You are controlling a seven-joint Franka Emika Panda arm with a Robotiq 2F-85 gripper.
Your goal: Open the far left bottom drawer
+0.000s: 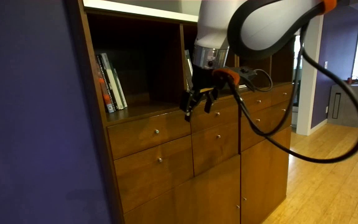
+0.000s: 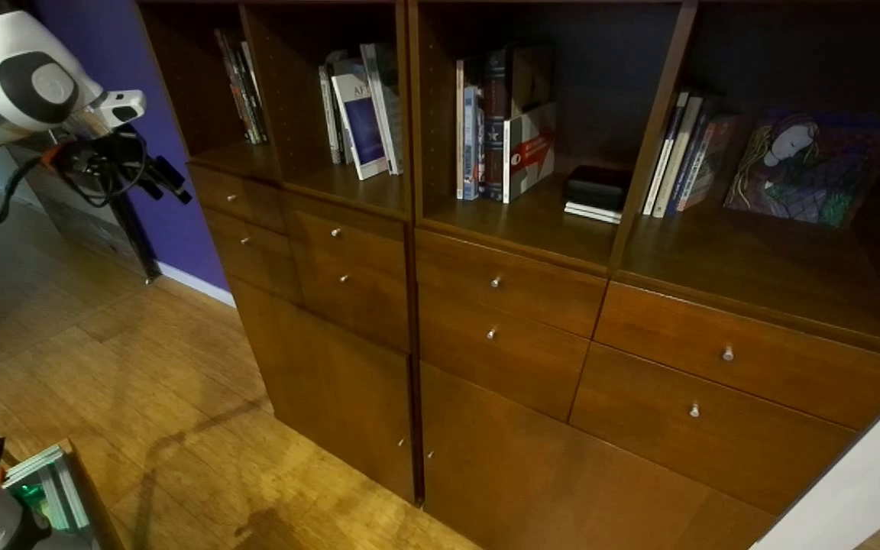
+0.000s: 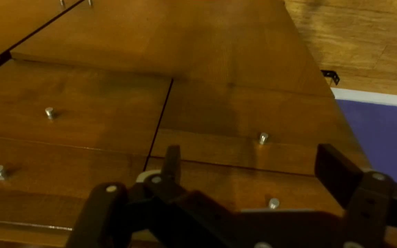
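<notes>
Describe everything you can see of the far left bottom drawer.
The far left bottom drawer has a flat, brown, wood-like front with grain and one small, round, metallic knob midway across its upper half. It sits directly below the upper drawer and above a larger panel. It looks shut, with thin seams around it. The open gripper hangs clear of it; nothing is seen touching front or knob. Its inside is hidden.

The wide, medium-brown far left bottom drawer (image 1: pixel 155 174) shows smooth, faintly glossy wood, its small, round, silvery knob (image 1: pixel 160 160) shiny metal, while the black two-fingered gripper (image 3: pixel 249 151) looks matt, the yellowish plank floor (image 1: pixel 325 152) glossy wood, and the purple wall (image 1: pixel 36 109) matt.
</notes>
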